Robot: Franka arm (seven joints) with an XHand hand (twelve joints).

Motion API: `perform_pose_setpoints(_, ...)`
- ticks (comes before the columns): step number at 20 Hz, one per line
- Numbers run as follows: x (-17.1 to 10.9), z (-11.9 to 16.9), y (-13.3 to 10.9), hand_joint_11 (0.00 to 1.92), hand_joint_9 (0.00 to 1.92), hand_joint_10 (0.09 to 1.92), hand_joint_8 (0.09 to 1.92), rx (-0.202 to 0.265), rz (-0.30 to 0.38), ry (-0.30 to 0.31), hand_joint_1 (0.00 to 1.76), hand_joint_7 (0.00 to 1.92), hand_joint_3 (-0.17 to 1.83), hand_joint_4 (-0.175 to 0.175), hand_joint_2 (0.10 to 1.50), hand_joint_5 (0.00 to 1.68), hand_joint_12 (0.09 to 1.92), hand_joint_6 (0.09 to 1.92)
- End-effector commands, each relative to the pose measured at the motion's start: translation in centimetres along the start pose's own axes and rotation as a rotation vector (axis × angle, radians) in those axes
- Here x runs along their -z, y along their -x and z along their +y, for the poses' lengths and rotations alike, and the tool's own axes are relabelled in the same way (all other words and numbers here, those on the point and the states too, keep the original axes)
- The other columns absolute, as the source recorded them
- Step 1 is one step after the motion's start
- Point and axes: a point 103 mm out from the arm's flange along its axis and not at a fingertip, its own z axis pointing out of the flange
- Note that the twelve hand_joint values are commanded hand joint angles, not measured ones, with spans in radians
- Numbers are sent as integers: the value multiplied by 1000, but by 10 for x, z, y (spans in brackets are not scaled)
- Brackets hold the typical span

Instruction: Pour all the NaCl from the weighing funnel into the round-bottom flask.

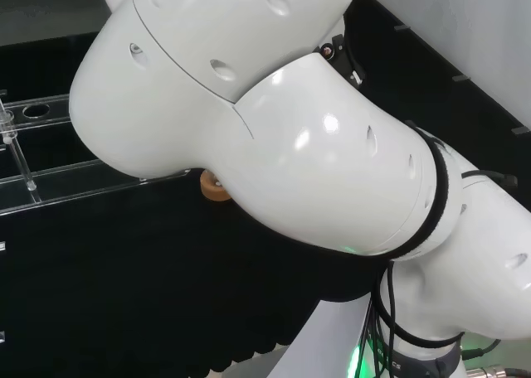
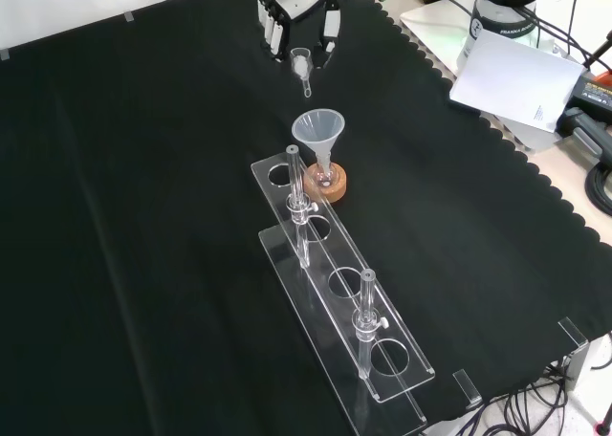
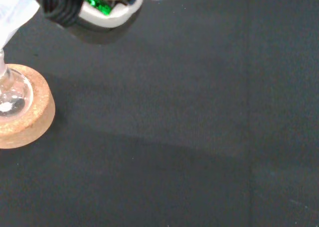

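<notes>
Weighing funnel held up, not yet over the flask.

Your hand (image 2: 298, 15) has its fingers curled round the weighing funnel (image 2: 302, 71) at the far end of the cloth, close to the round-bottom flask (image 2: 326, 180) on its cork ring (image 2: 331, 188). Next, I judge, you bring its spout over the glass funnel (image 2: 317, 129) in the neck, then tip.

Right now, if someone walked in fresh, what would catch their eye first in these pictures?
In the head view, the arm's big white links take up most of the picture. In the front view, the hand at the top holds a small weighing funnel above the black cloth. Just below it, a clear funnel sits in a round-bottom flask on a cork ring, beside a clear acrylic rack.
</notes>
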Motion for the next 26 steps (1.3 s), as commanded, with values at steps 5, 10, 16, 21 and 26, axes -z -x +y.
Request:
perform_pose_setpoints(5,0,9,-10,1210,1433,87,512,9,-64,-22,1113,1086,547,175,721,1263,777,647)
perform_pose_setpoints(10,0,11,-15,1210,1434,87,513,13,-96,-35,1113,1090,546,175,721,1263,777,647)
perform_pose_setpoints(16,1,12,-19,1209,1435,87,512,15,-123,-41,1113,1091,546,175,721,1264,776,646)
perform_pose_setpoints(21,1,13,-21,1209,1436,87,511,13,-155,-45,1113,1092,546,175,721,1264,776,646)
perform_pose_setpoints(26,2,13,-23,1213,1437,87,511,12,-190,-52,1113,1093,546,175,721,1265,777,645)
